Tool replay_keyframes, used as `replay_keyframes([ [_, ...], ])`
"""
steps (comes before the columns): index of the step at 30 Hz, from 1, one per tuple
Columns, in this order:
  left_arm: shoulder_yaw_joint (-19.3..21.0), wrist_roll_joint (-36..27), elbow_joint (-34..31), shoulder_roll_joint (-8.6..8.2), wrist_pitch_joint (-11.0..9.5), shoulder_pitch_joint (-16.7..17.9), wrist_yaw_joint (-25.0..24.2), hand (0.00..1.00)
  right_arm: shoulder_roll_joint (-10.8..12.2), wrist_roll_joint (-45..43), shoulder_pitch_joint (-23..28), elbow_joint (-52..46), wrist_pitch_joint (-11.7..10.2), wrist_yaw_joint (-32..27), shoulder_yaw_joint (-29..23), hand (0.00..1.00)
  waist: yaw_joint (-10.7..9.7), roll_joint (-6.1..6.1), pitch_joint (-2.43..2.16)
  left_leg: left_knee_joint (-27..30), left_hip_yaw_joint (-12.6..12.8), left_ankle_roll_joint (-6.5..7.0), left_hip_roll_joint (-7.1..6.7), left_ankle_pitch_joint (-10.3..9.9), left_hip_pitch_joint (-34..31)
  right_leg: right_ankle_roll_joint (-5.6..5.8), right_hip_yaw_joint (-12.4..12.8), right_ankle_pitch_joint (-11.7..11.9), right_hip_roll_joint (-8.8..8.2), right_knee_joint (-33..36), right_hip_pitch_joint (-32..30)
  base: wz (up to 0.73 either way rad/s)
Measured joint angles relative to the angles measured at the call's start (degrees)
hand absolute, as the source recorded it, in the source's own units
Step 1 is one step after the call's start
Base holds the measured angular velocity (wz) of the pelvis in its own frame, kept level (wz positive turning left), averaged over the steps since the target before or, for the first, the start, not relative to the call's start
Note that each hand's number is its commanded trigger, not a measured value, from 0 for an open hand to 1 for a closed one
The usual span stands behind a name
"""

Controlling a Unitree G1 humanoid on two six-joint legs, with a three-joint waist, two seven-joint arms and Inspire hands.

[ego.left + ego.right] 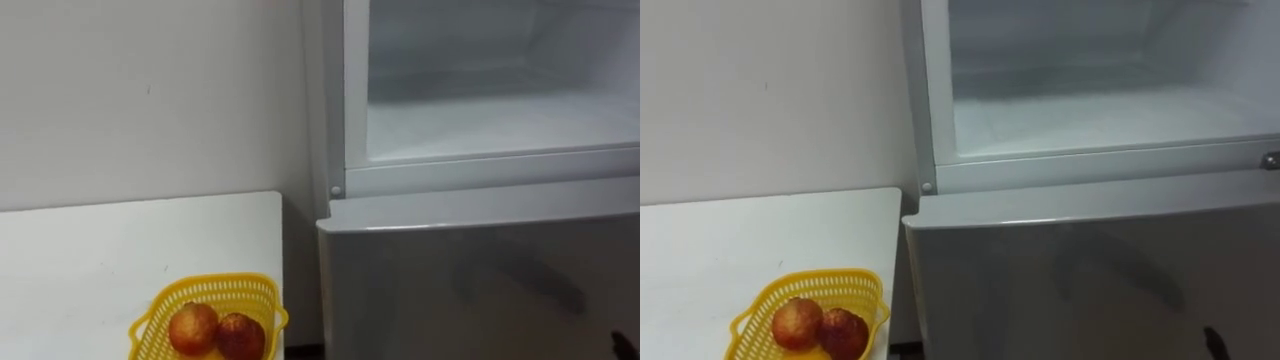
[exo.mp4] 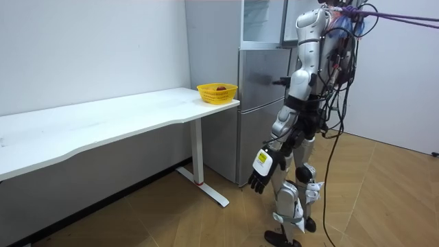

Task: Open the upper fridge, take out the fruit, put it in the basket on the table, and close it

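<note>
Up close: yellow basket (image 1: 210,284) holding fruit (image 1: 195,328), near the open upper fridge (image 1: 500,120) — from the room: left hand (image 2: 263,177) hanging loose-fingered; right hand (image 2: 278,82) unreadable.

Head stereo pair looks down, close on fridge (image 1: 480,250) and basket (image 1: 215,287); room view, farther off, side-on, shares both.

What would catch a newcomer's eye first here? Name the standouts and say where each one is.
The yellow basket jumps out first, sitting at the corner of the white table nearest the fridge, with two reddish fruits inside. Next comes the upper fridge compartment, above and to the right of the basket, open with its pale interior exposed. In the room view the robot stands facing the fridge, its left hand hanging low.
</note>
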Motion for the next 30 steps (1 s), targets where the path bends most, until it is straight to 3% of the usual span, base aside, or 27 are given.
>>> replay_keyframes([
  [11,-1.19,-1.06,-1.90,-0.14,0.28,-0.22,0.20,0.00,0.65,3.15,0.29,14.07,1.13,1.58,2.18,0.00,-0.44,-0.08,0.17,-0.02,-0.24,0.02,-0.04,-0.01,-0.36,0.11,-0.68,-0.04,-0.17,0.03,0.19,0.03],
  [17,-1.27,-1.03,-2.00,-0.20,0.39,-0.39,-0.20,0.00,0.66,2.21,-1.88,27.39,1.32,1.76,2.20,0.00,-0.87,-0.21,0.26,-0.03,-1.00,0.05,-0.08,-0.13,-0.40,0.16,-1.65,-0.06,-0.18,-0.74,0.96,0.08],
  [24,-1.24,-0.61,-1.98,-0.61,1.66,-0.29,-0.37,0.00,0.76,3.82,-3.47,38.28,3.38,7.42,2.19,0.00,-0.88,-0.37,0.19,0.00,-1.23,-0.06,-0.09,-0.20,-0.27,0.14,-1.39,-0.04,-0.21,-1.05,1.20,-0.02],
  [30,0.02,0.28,-1.93,-0.57,2.71,-0.73,-1.41,0.00,0.81,7.63,-7.34,47.88,5.30,13.24,1.87,0.00,-0.60,-0.98,0.58,0.02,-1.40,-0.06,-0.12,-0.19,0.16,0.16,-1.34,-0.08,-0.35,-1.21,1.73,0.00],
])
